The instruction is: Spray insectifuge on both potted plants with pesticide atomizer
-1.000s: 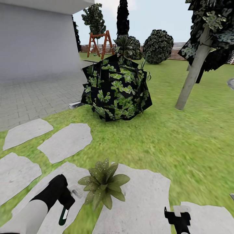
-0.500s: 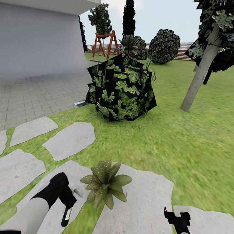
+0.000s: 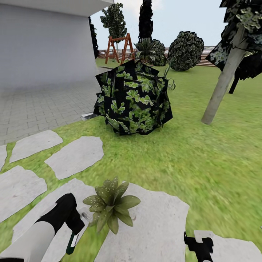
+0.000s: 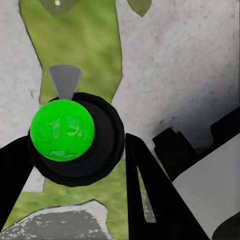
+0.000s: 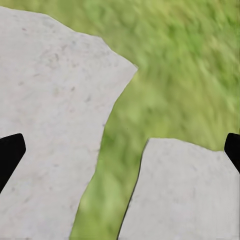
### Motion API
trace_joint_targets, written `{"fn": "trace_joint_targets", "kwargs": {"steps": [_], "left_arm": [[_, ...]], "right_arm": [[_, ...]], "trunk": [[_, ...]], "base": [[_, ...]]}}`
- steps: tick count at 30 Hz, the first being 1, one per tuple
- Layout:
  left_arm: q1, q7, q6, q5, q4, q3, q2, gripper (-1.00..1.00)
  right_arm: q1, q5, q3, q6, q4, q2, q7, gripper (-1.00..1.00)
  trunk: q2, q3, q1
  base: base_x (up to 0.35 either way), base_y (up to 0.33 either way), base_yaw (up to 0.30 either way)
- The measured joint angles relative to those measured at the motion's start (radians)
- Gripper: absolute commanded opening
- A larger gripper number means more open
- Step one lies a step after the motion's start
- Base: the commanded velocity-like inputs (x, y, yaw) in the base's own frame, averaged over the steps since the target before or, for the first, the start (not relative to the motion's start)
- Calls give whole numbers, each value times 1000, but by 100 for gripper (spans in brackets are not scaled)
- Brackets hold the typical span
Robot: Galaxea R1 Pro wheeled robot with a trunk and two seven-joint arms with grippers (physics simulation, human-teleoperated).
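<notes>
One potted plant [image 3: 111, 205], a low rosette of pointed green leaves, sits on a grey stepping stone [image 3: 156, 225] in the garden lawn; the leaves hide its pot. Just left of it, my left gripper [image 3: 74, 227] is shut on the pesticide atomizer [image 3: 72, 242], a slim dark green bottle hanging downward. The left wrist view shows the atomizer [image 4: 62, 130] end-on as a bright green disc in a dark ring between black fingers [image 4: 145, 185]. My right gripper [image 3: 198, 243] hangs open over stone and grass, its fingertips [image 5: 10, 152] far apart.
A big dark leafy bush [image 3: 133, 98] stands ahead on the lawn, with a leaning tree trunk [image 3: 222, 83] to its right. Stepping stones [image 3: 74, 156] lie at left, grey paving [image 3: 40, 105] and a white wall [image 3: 43, 43] beyond them. A wooden swing frame [image 3: 118, 45] and fence [image 3: 207, 58] stand far back.
The head camera swung slightly, so the whole picture shifted right and then back left. The left gripper still holds the atomizer beside the plant; the right gripper stays open.
</notes>
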Motion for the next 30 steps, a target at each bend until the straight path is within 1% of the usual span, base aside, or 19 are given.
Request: {"fn": "trace_joint_targets", "kwargs": {"steps": [4, 8, 13, 18, 20, 21, 22, 23, 25, 26, 27, 29, 30], "left_arm": [[0, 0, 1, 2, 0, 0, -2, -100], [0, 0, 3, 1, 0, 1, -4, -100], [0, 1, 4, 0, 0, 1, -4, -100], [-4, -1, 6, -2, -2, -3, -3, -100], [-29, -4, 7, -1, -1, -5, 3, -100], [-54, -18, 6, 0, -1, -6, 5, -100], [-68, -37, 7, -3, 0, -7, 6, -100], [-76, -56, 7, -16, 0, -7, 6, -100], [-82, -83, 8, -58, 0, -7, 3, -100], [-83, -99, 8, -93, 0, -7, 0, -100], [-81, -119, 7, -116, 1, -6, -1, -100], [-76, -141, 5, -132, 1, -7, 0, -100], [-75, -144, 5, -134, 1, -7, 0, -100]], "right_arm": [[0, 0, 0, 0, 0, 0, 0, 100], [0, 0, 0, 0, 0, 0, 0, 100], [0, 0, 0, 0, 0, 0, 0, 100], [0, 0, 0, 0, 0, 0, 0, 100], [0, 0, 0, 0, 0, 0, 0, 100], [0, 0, 0, 0, 0, 0, 0, 100], [0, 0, 0, 0, 0, 0, 0, 100], [0, 0, 0, 0, 0, 0, 0, 100], [0, 0, 0, 0, 0, 0, 0, 100], [0, 0, 0, 0, 0, 0, 0, 100], [0, 0, 0, 0, 0, 0, 0, 100], [0, 0, 0, 0, 0, 0, 0, 100], [0, 0, 0, 0, 0, 0, 0, 100]], "trunk": [[0, 0, 0], [0, 0, 0], [0, 0, 0], [0, 0, 0], [0, 0, 0], [0, 0, 0], [0, 0, 0], [0, 0, 0], [0, 0, 0], [0, 0, 0], [0, 0, 0], [0, 0, 0], [0, 0, 0]], "base": [[-28, -273, 267], [-139, -265, 262], [-82, -250, 44], [114, -155, 89], [23, -18, 252], [7, -5, 270], [3, -3, 273], [2, -1, 275], [1, -1, 186], [0, 0, 54], [0, 0, 28], [0, 0, 9], [0, 0, 67]]}}
